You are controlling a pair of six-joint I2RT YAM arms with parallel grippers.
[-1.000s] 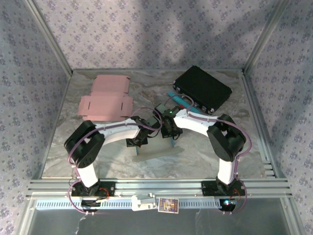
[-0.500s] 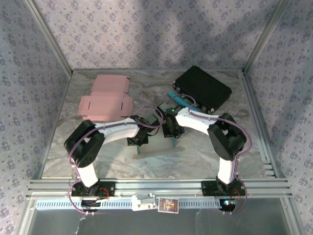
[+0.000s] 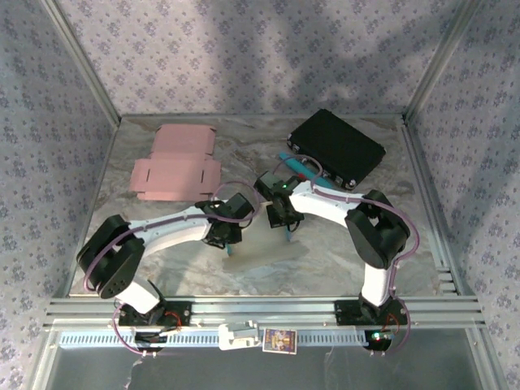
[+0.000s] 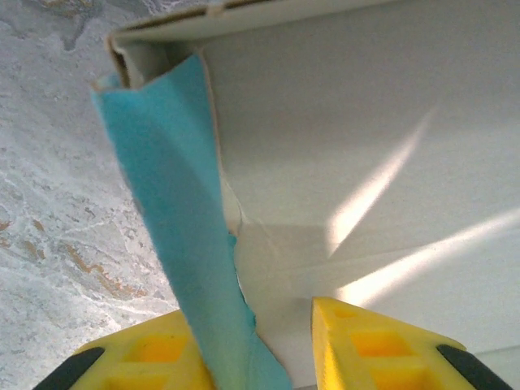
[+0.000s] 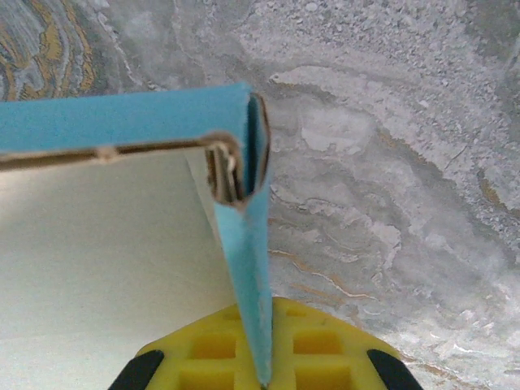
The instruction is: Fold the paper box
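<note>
Teal outside and pale inside, the paper box (image 3: 264, 249) sits half-formed at mid-table. The left gripper (image 4: 252, 313) straddles a teal flap, jaws apart; the right gripper (image 5: 264, 317) pinches a corner wall. Both arms hide its far edge. Bare marble table (image 3: 341, 260) lies near and right.

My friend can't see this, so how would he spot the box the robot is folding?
Look at the middle of the marble table, where the left hand and right hand meet. The paper box sits between them, blue outside and pale inside, its walls partly up. The pink cardboard far left lies flat, and the black case is far right.
</note>
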